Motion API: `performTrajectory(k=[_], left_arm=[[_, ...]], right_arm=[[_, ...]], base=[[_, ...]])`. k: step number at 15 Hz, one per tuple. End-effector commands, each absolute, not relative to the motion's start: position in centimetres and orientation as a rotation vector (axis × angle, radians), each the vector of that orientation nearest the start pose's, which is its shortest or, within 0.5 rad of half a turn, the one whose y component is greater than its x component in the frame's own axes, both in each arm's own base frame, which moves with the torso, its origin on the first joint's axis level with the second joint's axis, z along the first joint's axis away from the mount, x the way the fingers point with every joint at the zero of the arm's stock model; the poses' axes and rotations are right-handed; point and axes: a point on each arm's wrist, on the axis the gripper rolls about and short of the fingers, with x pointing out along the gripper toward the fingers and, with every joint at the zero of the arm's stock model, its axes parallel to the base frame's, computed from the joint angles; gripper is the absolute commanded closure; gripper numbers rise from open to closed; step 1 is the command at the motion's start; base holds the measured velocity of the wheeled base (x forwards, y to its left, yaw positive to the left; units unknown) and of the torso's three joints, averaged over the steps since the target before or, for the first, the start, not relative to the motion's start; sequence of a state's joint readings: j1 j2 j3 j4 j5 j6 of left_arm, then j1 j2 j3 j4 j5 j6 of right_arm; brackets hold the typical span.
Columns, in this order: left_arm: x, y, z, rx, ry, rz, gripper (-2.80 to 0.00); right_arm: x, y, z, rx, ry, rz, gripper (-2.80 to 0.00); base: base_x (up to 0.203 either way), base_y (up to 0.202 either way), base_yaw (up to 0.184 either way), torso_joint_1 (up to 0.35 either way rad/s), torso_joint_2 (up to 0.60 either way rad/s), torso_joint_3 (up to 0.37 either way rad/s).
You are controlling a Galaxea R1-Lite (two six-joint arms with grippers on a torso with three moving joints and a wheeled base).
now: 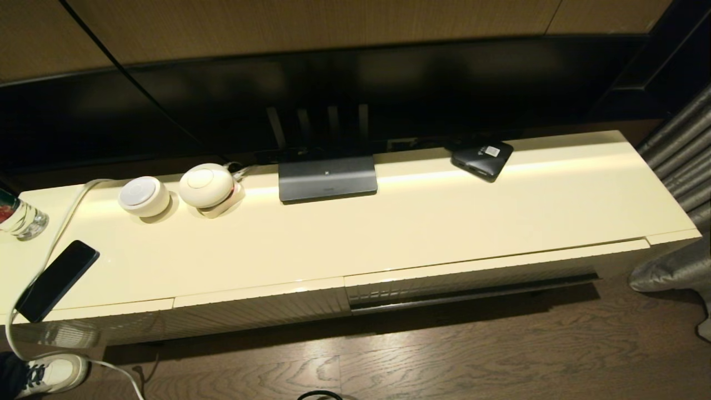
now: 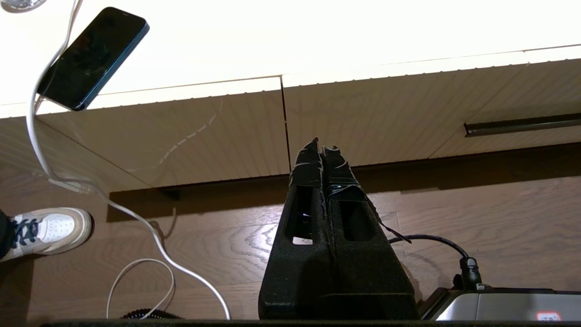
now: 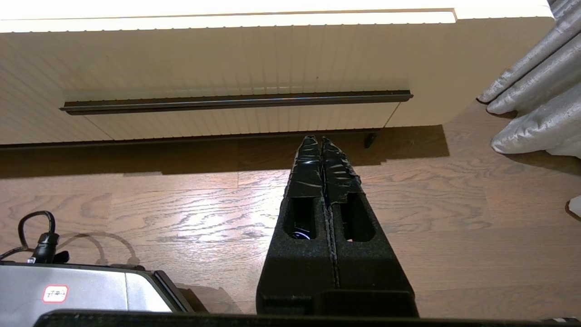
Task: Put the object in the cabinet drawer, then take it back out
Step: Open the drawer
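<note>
The object is out of view. The cabinet drawer (image 1: 472,276) is the wide ribbed cream front with a dark strip along its lower edge, at the right half of the low cabinet, and it sits closed. It also appears in the right wrist view as the cabinet drawer (image 3: 236,63) and at the edge of the left wrist view (image 2: 499,95). My left gripper (image 2: 322,147) hangs shut and empty over the wooden floor before a narrower ribbed panel. My right gripper (image 3: 317,140) is shut and empty above the floor, short of the drawer front. Neither arm shows in the head view.
On the cabinet top (image 1: 389,233) lie a dark phone (image 1: 55,280) with a white cable (image 1: 61,222), two round white devices (image 1: 144,195), a grey box (image 1: 328,178) and a small black box with a white label (image 1: 482,158). A person's shoe (image 1: 53,373) is at the floor's left; grey curtains (image 1: 677,166) hang right.
</note>
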State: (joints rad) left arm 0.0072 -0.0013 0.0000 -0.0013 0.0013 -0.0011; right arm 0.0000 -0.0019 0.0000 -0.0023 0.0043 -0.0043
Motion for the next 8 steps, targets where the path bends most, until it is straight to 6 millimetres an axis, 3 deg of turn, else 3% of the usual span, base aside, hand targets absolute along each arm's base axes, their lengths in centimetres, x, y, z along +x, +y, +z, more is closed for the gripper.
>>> performTrajectory(k=[1, 8], left_arm=[[-2.26, -0.01, 7.48, -0.002, 0.002, 0.009, 0.00], [-2.26, -0.01, 7.48, -0.002, 0.002, 0.009, 0.00]], right_arm=[[-2.29, 0.01, 7.58, -0.005, -0.005, 0.005, 0.00], [-2.28, 0.01, 7.58, -0.004, -0.003, 0.005, 0.00]], base=[[0.000, 0.000, 0.000, 0.000, 0.00, 0.000], [0.000, 0.000, 0.000, 0.000, 0.00, 0.000]])
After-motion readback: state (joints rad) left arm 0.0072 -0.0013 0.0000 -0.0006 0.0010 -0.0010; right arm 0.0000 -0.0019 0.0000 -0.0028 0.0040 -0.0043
